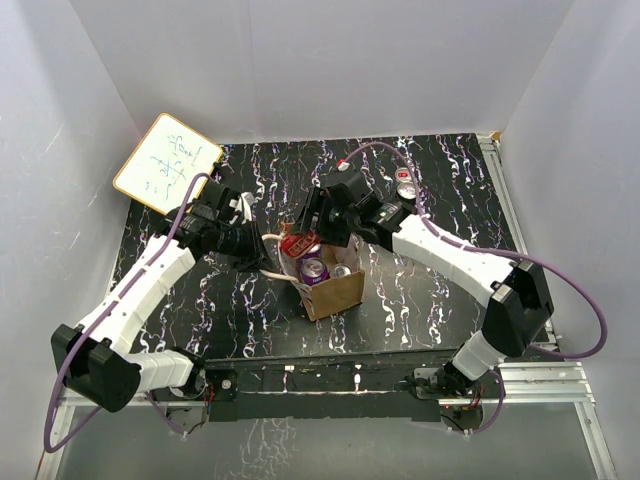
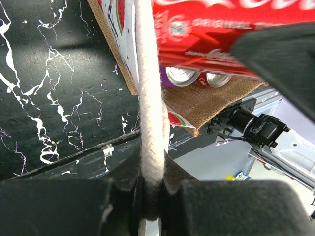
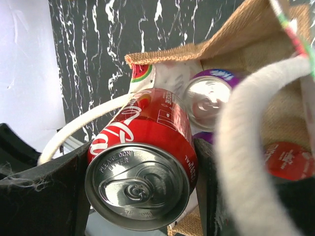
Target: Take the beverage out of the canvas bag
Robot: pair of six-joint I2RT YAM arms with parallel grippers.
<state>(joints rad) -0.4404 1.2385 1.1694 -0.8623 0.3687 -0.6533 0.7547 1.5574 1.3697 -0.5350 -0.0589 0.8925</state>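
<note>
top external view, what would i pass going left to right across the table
whiteboard → left tool → canvas bag → two loose cans; the right tool with its red can overlaps the bag, so left out

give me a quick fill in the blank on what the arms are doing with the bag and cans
1. The right pincer is shut on a ____ Coca-Cola can.
2. The left pincer grips the canvas bag's off-white ____.
3. Beside a red can in the bag sits a ____ one.
Missing: red; handle; purple
</note>
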